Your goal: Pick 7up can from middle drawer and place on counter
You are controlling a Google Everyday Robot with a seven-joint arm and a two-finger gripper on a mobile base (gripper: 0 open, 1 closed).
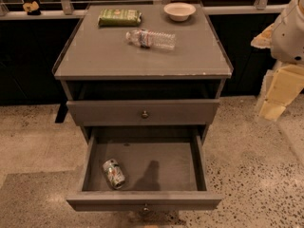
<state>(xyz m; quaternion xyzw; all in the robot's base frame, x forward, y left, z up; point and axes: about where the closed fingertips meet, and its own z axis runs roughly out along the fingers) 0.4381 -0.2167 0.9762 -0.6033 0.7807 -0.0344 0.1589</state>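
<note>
The 7up can [113,173], silvery with green markings, lies on its side in the front left of the open middle drawer [142,200]. This lowest drawer of the grey cabinet is pulled far out. The counter [142,58] is the cabinet's flat grey top. My gripper [280,91], pale yellow below a white arm, hangs at the right edge of the camera view. It is beside the cabinet, higher than the counter and well away from the can.
On the counter lie a clear water bottle [151,39], a green packet [119,17] and a white bowl [179,11]. The upper knobbed drawer front [144,113] is closed. Speckled floor surrounds the cabinet, and a dark wall with a rail runs behind it.
</note>
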